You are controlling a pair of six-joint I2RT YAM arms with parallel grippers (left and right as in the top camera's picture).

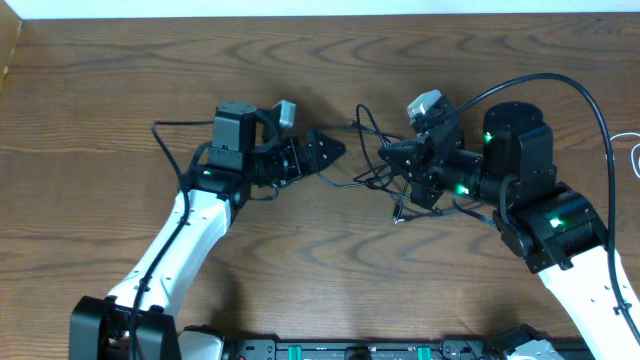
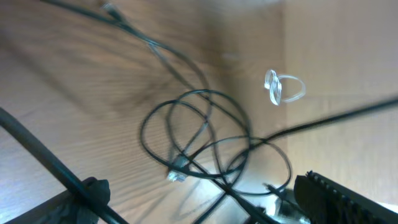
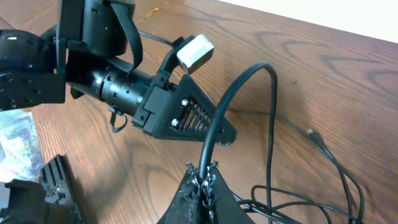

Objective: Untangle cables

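Two robot arms meet at a knot of cords above a dark wooden table. The right gripper has its two fingers pressed together on a black cable, which rises from the pinched tips in a stiff arch and drops back toward the wood just beside them. The other black cables hang in loose, overlapping loops at and under the right gripper, spilling a little toward the left gripper. That gripper's fingers stand spread wide and hold nothing. From the left wrist, the loops hang above the wood in the gap between those spread fingers, ahead of the tips and not touching them. One small plug end hangs above the table among the loops, and a second plug hangs at the end of a strand trailing away from the right gripper. The left gripper faces the right gripper nearly tip to tip, near it but apart. A white cable, coiled into a small ring, lies alone, well apart from the right gripper on the side away from the left arm. Green lights glow on the right arm's joints behind the right gripper. A silver-grey camera rides on top of the left gripper, tilted toward the right gripper.
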